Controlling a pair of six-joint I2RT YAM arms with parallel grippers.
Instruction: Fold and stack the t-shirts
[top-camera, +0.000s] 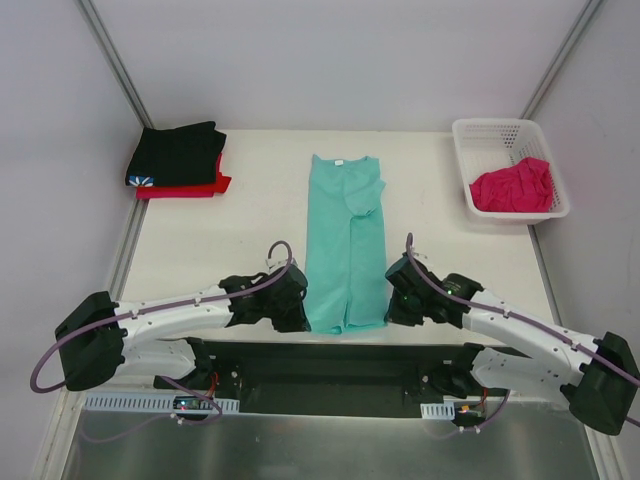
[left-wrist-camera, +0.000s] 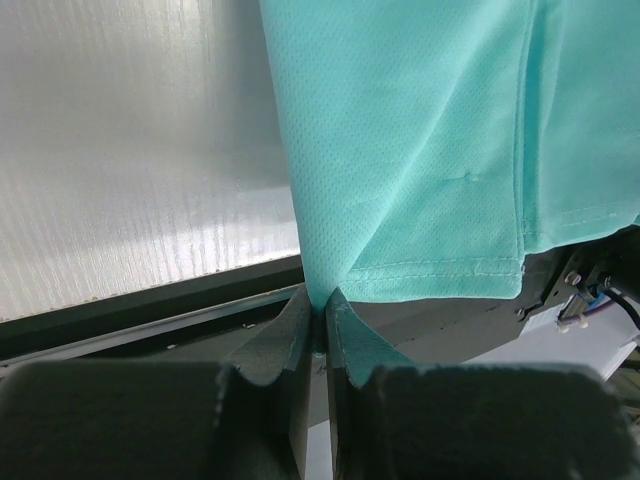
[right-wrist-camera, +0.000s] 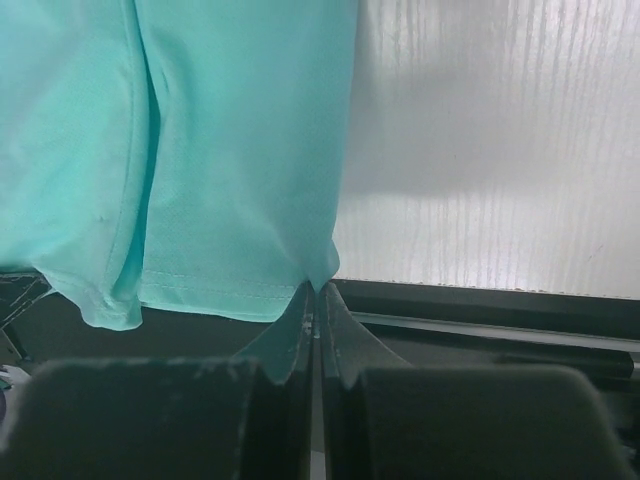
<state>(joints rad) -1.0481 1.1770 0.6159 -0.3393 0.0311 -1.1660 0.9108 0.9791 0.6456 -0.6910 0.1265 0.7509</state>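
I have the teal t-shirt (top-camera: 345, 250) lying as a narrow strip down the middle of the frame, sleeves tucked in, so I judge the crosswise fold is the step in hand. My left gripper (left-wrist-camera: 322, 308) is pinched tight on the hem's left corner, and my right gripper (right-wrist-camera: 317, 298) on the right one. Next I should lift both corners evenly and carry them up toward the collar. The black shirt (top-camera: 180, 150) tops the red one (top-camera: 190, 188) at upper left; the pink one (top-camera: 512, 186) waits in the basket (top-camera: 500, 128) at upper right. Nothing is readable: the collar tag (top-camera: 338, 160) is too small.
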